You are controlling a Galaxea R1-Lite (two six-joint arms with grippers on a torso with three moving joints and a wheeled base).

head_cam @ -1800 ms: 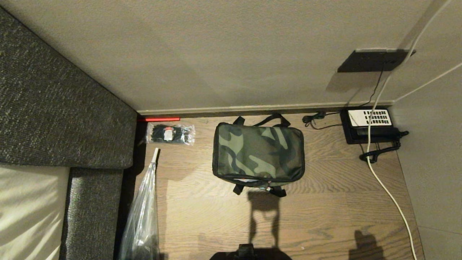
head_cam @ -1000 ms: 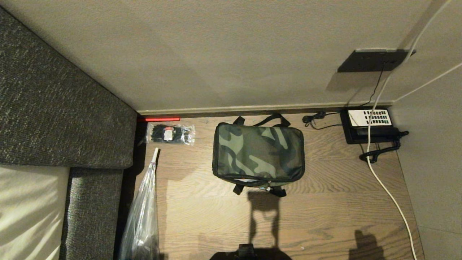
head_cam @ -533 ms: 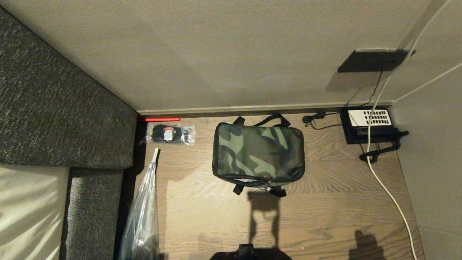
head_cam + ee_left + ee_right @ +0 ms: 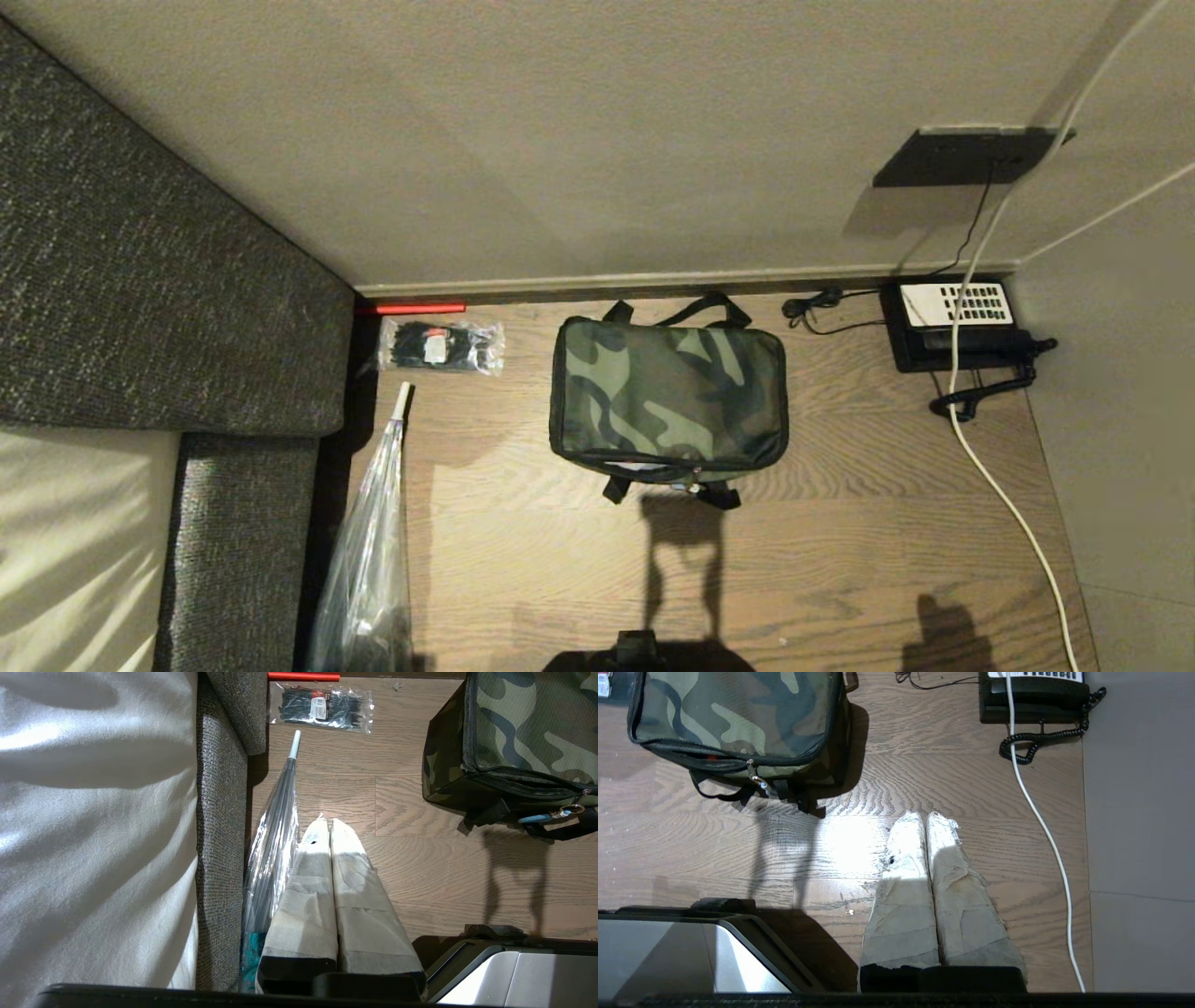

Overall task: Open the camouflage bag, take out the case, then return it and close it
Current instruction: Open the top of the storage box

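Camouflage bag [image 4: 668, 399] sits partly unzipped on the wooden floor [image 4: 840, 523], near the far wall, with a black phone [image 4: 952, 327] to its right and a pack of black ties [image 4: 441, 346] to its left. The left tool [image 4: 325, 823] hangs above the floor on the near left, beside a clear plastic umbrella [image 4: 271, 844], its fingers pressed together and holding nothing. The right tool [image 4: 924, 816] hangs on the near right, by a white cable [image 4: 1041, 821], fingers together too.
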